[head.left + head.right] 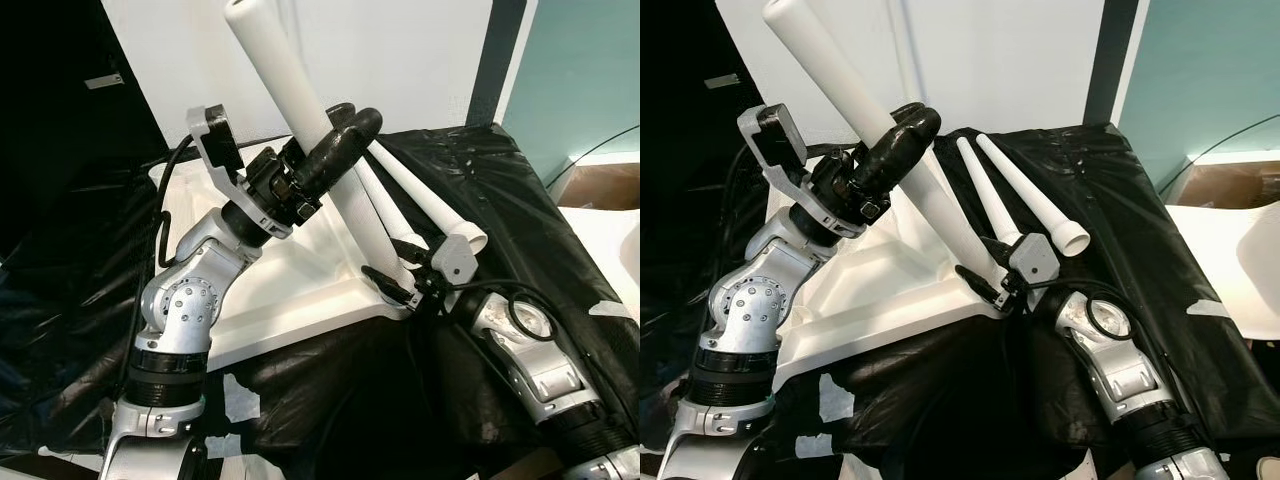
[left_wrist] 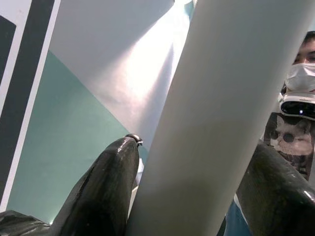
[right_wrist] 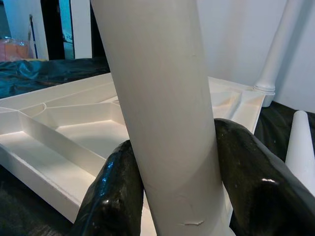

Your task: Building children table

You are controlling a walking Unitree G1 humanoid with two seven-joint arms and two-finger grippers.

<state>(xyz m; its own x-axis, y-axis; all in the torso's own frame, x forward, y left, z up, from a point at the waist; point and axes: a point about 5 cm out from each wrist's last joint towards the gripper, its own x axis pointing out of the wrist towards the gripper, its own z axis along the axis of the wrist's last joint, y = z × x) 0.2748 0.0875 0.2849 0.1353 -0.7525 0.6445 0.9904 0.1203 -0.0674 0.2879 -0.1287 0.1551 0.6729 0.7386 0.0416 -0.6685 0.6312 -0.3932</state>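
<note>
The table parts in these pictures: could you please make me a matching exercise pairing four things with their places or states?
Things:
1. table leg
2. tabletop
3. two spare legs
4. left gripper

Places or states:
A. lying upside down on the black sheet
B. lying side by side on the black sheet, past the tabletop
C. tilted, held high and low by both grippers
D. shut on the leg's upper part

The right gripper holds the leg near the tabletop's corner.

Pairs: 1-C, 2-A, 3-B, 4-D
</note>
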